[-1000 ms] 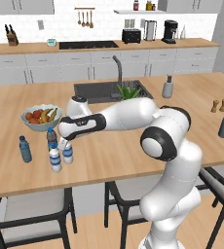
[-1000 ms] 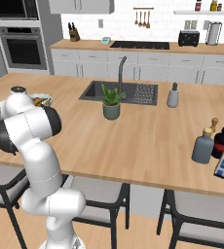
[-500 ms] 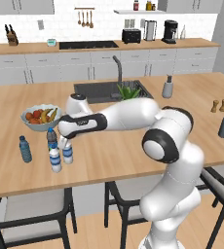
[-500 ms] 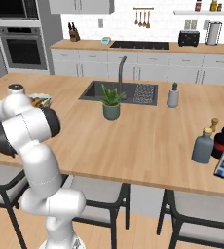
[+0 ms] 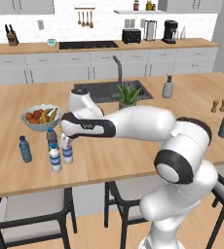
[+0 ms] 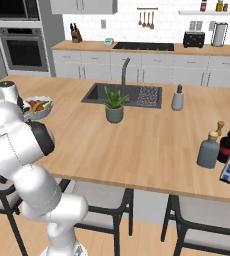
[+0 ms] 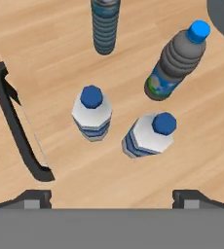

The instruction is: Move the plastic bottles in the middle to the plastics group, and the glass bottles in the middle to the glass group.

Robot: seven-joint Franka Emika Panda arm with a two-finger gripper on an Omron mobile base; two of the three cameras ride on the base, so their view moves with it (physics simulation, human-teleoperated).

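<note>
The wooden island counter carries everything. The grey-blue glass bottle stands far right, well apart from the four small bottles at the left edge. There the gripper hangs spread and empty above two white bottles, the dark bottle beside them.

Fruit bowl on island near sink; potted plant by sink; pump dispenser nearby.

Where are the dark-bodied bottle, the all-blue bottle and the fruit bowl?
dark-bodied bottle (image 7: 174, 66), hand view, ribbed body.
all-blue bottle (image 5: 25, 149), left base view, mid-body.
fruit bowl (image 5: 30, 125), left base view, front wall.
</note>
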